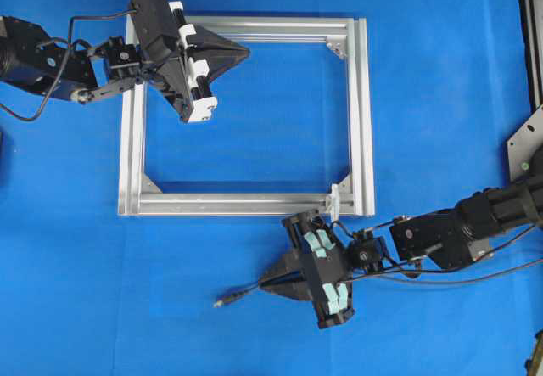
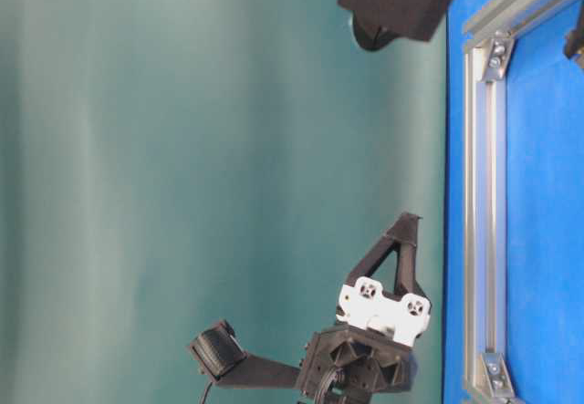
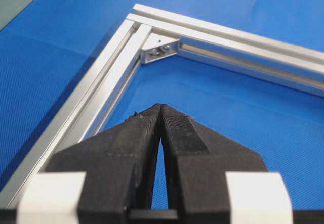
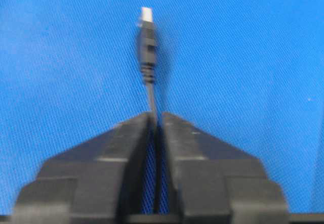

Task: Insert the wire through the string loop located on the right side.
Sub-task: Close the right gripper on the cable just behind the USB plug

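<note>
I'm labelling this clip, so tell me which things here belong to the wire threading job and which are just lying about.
Part of the job:
wire, clamped in the right gripper
string loop on the frame's near right corner
metal frame

Not in use:
left gripper, shut, empty, over the frame's far left corner
blue mat

open cloth [image 1: 110, 308] nr wire [image 1: 242, 291], frame [image 1: 254, 203] bar beside

My overhead view looks straight down on the blue table [image 1: 76, 308] and takes in the whole frame [image 1: 363, 113]. My table-level view is turned sideways, low beside it, sharing one frame bar [image 2: 482, 222]. My left wrist view looks close along its fingers [image 3: 126, 148] at a frame corner [image 3: 152, 37]. My right wrist view sits close over the wire [image 4: 148, 42].
</note>
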